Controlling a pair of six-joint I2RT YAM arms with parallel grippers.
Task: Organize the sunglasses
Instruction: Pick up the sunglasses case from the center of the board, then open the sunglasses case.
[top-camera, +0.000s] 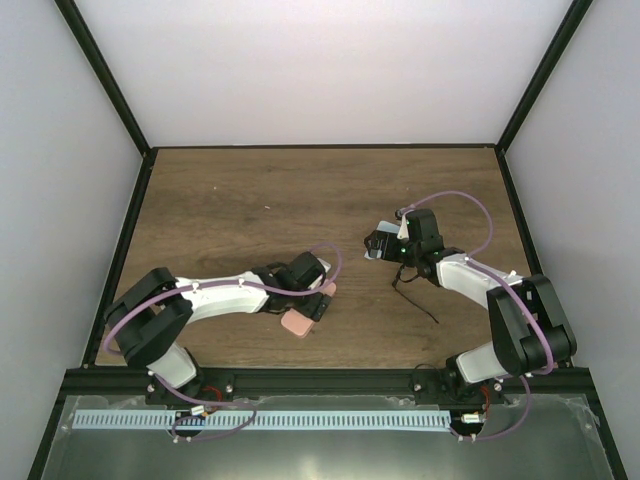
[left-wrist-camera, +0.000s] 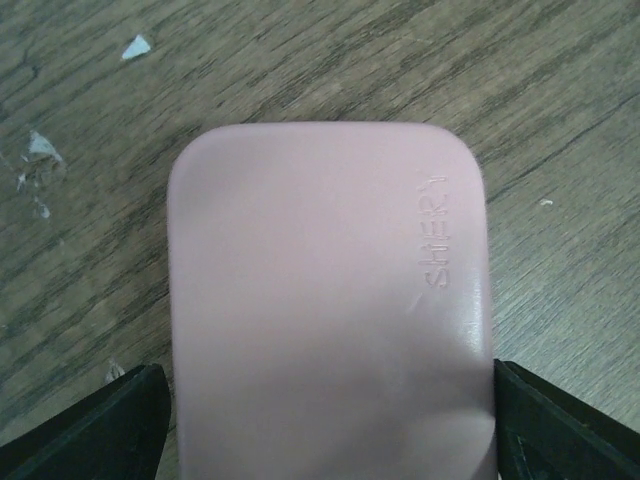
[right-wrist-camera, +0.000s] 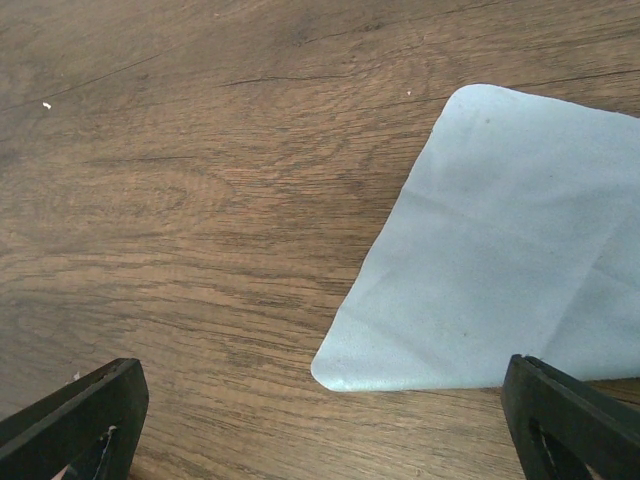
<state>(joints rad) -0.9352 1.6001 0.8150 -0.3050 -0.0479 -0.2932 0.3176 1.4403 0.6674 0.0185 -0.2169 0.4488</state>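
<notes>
Left claw (left-wrist-camera: 330, 400) clamps the pink case (left-wrist-camera: 330, 270) by its sides, low on the table (left-wrist-camera: 300, 60). Right claw (right-wrist-camera: 320, 405) hangs wide apart over the blue cloth (right-wrist-camera: 500, 250). Sunglasses (top-camera: 412, 296) lie untouched beside the right arm. Next up, likely: opening that case.

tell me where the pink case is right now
Top view: the pink case sits left of centre near the front edge of the table, between the fingers of the left gripper.
</notes>
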